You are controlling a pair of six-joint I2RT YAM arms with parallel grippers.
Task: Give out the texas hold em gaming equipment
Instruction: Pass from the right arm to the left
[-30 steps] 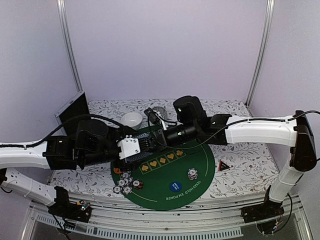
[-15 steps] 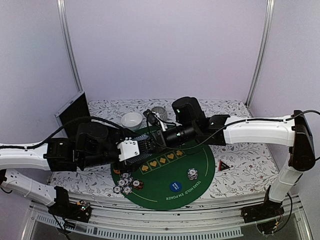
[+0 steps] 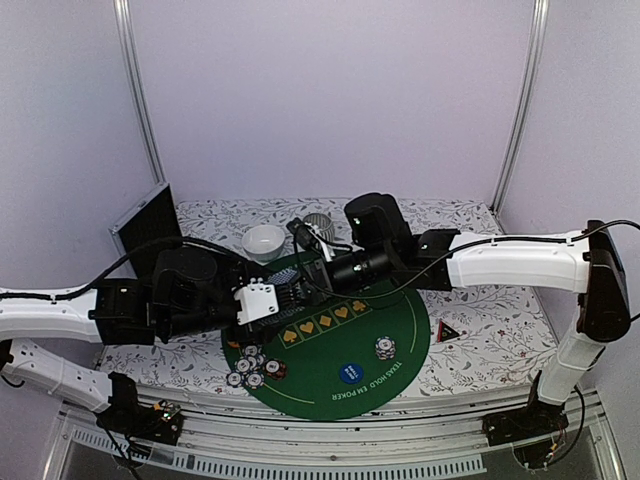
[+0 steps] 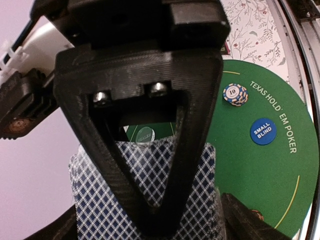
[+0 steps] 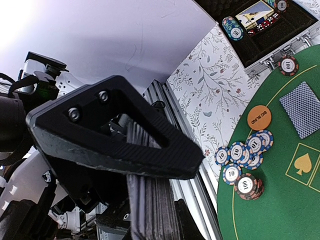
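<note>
Both grippers meet over the far-left part of the green mat [image 3: 400,335], on a deck of blue-diamond-backed cards [image 3: 287,288]. My left gripper [image 3: 281,295] is closing on the deck [image 4: 202,190] across its breadth, one of its fingers [image 4: 242,220] against a side edge. My right gripper [image 3: 306,275] is shut on the deck's thickness. Its triangular finger [image 4: 150,95] lies on the top card, and the card edges [image 5: 150,210] stand between its jaws. On the mat are a chip pile [image 3: 250,368], a chip stack [image 3: 385,347], a blue button [image 3: 350,372], an orange button [image 5: 259,117] and one face-down card [image 5: 300,115].
A white bowl [image 3: 264,240] and a striped grey bowl [image 3: 318,222] stand behind the mat. An open black case [image 3: 150,225] sits at the far left. A red-black triangle [image 3: 447,331] lies on the cloth to the right of the mat. A pale green button [image 4: 145,134] shows beyond the deck.
My left gripper has sunk slightly and my right gripper has hardly moved, both staying together at the deck. The things on the mat have not moved.
</note>
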